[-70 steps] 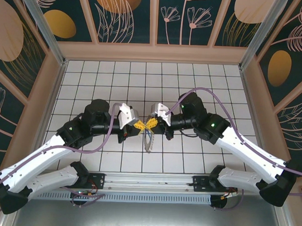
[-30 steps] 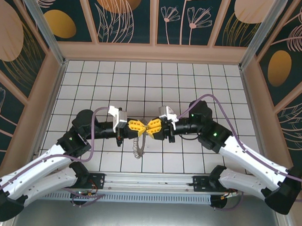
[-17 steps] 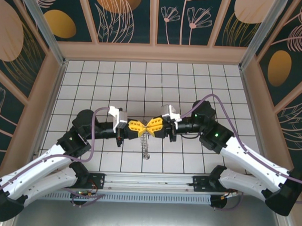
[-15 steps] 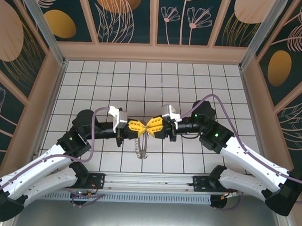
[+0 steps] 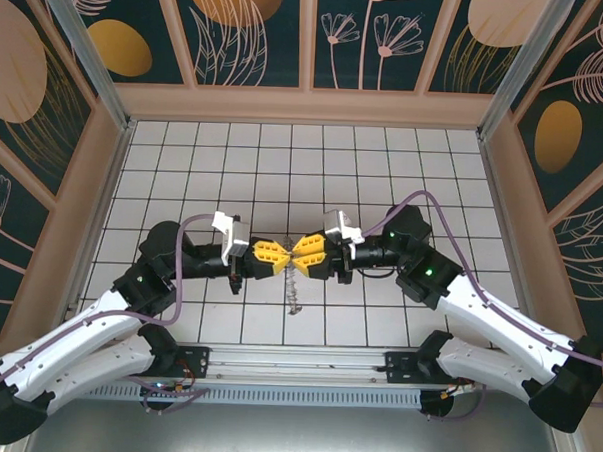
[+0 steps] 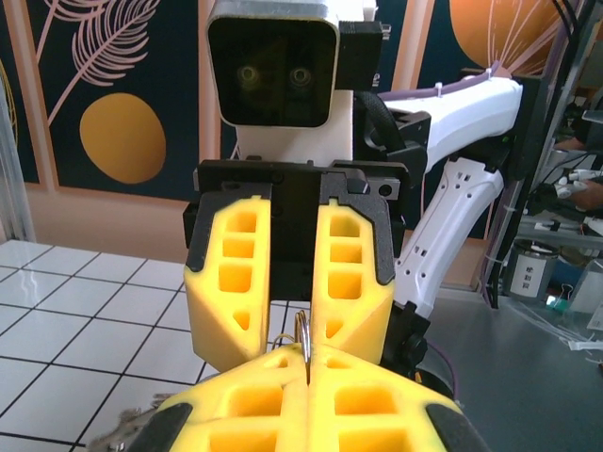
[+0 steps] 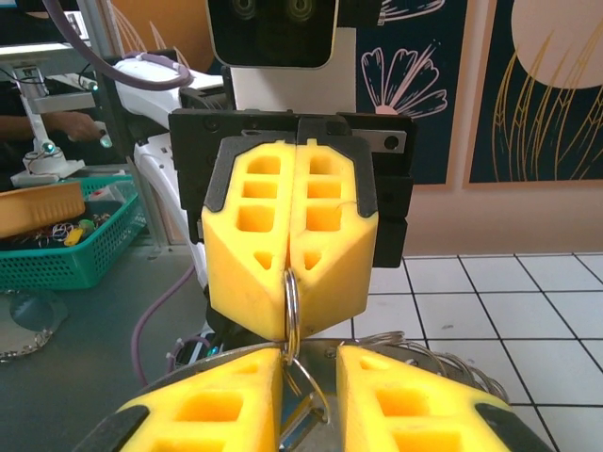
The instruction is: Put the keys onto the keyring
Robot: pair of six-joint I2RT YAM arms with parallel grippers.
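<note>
My two yellow-fingered grippers meet tip to tip above the tiled floor. The left gripper [image 5: 279, 255] [image 6: 306, 365] is shut on a thin wire loop [image 6: 303, 330] [image 7: 290, 301] at the rim of the keyring. The keyring [image 5: 295, 289] hangs below the fingertips, nearly edge-on from above. In the right wrist view its flat grey plate [image 7: 382, 350] and fringe of loops lie just past my fingers. The right gripper [image 5: 303, 256] [image 7: 309, 356] has its jaws a little apart with nothing held between them.
White tiled floor [image 5: 414, 181] enclosed by wooden walls [image 5: 307, 106]. Both arms reach in from the metal rail [image 5: 295, 371] at the near edge. A green basket [image 7: 66, 250] of small parts sits on the bench outside the enclosure.
The grippers have stayed tip to tip while both arms rose higher than two seconds ago. The hanging keyring has swung and turned beneath them.
</note>
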